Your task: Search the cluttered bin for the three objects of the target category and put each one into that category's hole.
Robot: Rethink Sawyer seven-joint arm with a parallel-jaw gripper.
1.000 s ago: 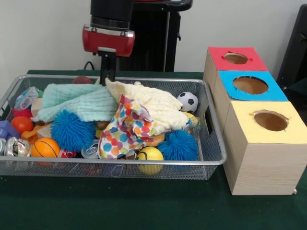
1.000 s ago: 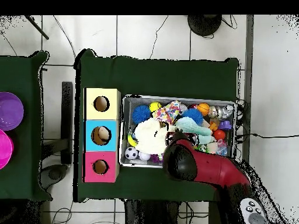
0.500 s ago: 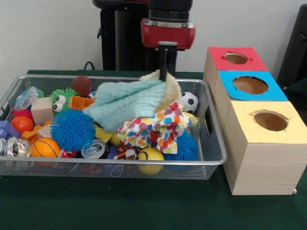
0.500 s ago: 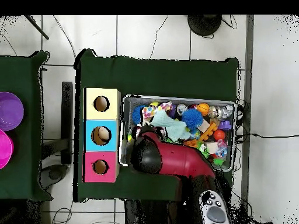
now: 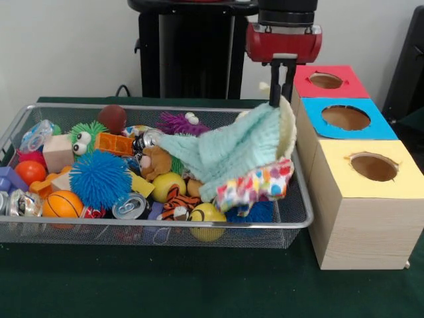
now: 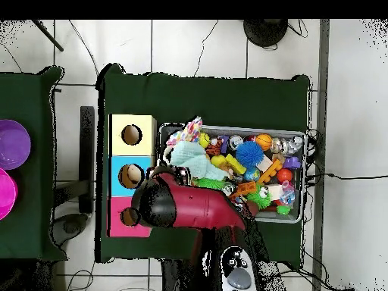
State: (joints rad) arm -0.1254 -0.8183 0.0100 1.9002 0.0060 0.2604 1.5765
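Green cloth covers the table [image 5: 132, 285], where a wire bin [image 5: 291, 222] full of toys sits just beside three wooden boxes [image 5: 361, 212] with red, blue and yellow tops. Above the bin's box-side end, the gripper [image 5: 279, 99] pinches a cream cloth [image 5: 287, 129]; a mint cloth [image 5: 225, 152] and a spotted cloth [image 5: 255, 189] drape below it.

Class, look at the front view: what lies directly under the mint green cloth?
Under the mint green cloth, a multicoloured spotted cloth shows, with a blue spiky ball below. Anything deeper is covered.
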